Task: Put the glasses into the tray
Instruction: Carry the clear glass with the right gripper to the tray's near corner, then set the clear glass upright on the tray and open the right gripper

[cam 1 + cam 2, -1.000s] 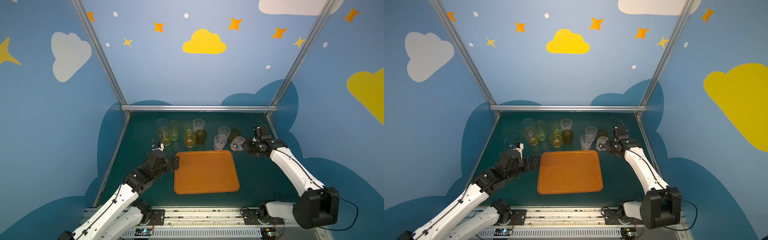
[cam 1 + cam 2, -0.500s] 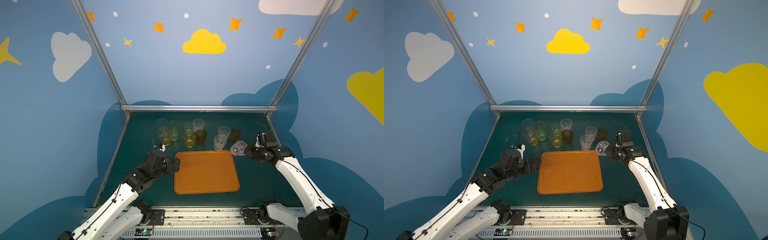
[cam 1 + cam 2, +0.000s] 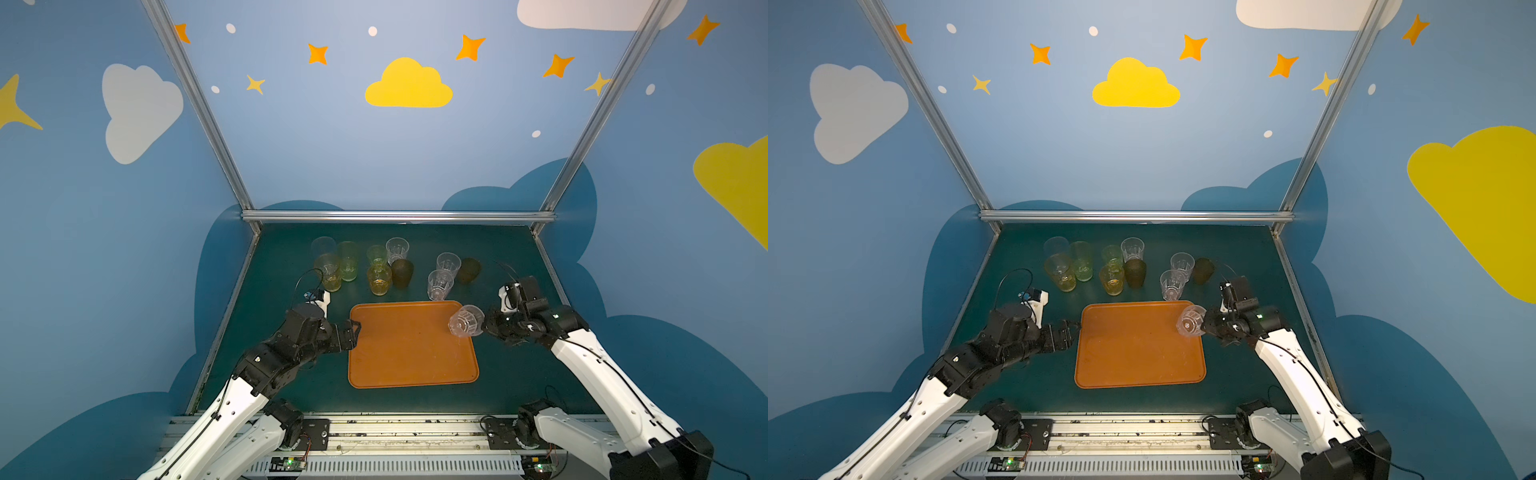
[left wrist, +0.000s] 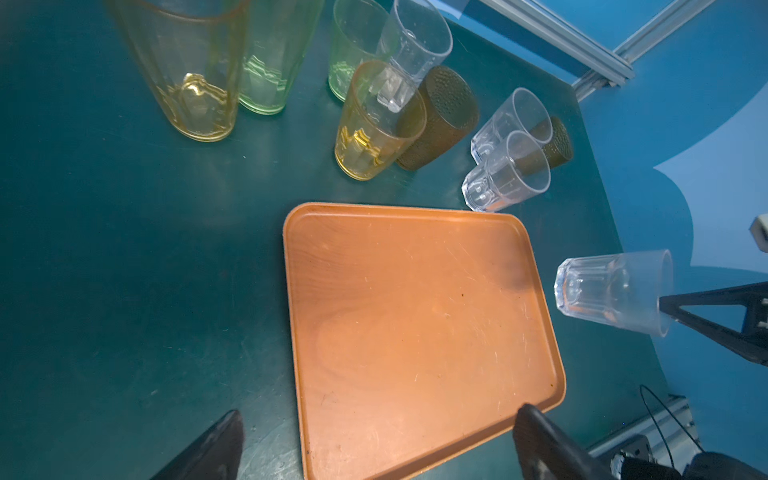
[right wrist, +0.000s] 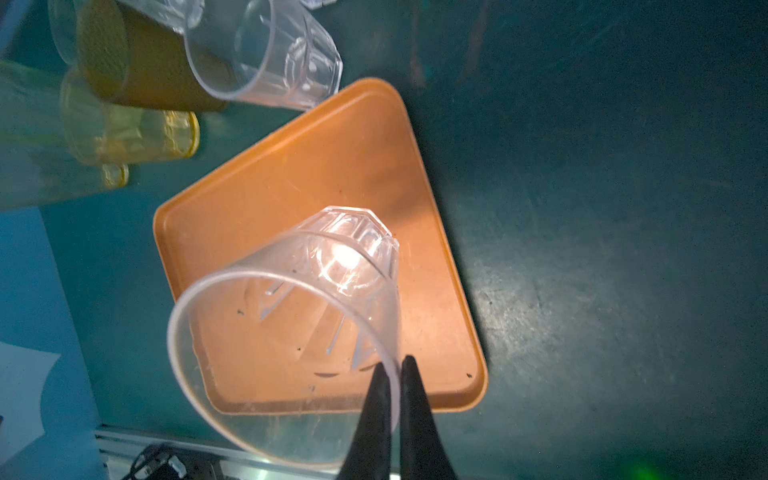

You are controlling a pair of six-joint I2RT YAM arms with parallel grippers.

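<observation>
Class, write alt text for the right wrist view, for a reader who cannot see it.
The right pincer pinches the rim of a clear faceted glass, held tilted above the orange tray; other glasses stand beside the tray.

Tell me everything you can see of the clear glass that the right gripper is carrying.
The clear tumbler is colourless and empty, with a smooth upper band, faceted lower walls and a thick many-sided base; plastic or glass, I cannot tell. It is tipped sideways in the air, base towards the middle of the tray, mouth towards the right gripper, whose shut fingers pinch its rim, one inside, one outside. It hangs over the tray's right edge, seemingly clear of it.
</observation>
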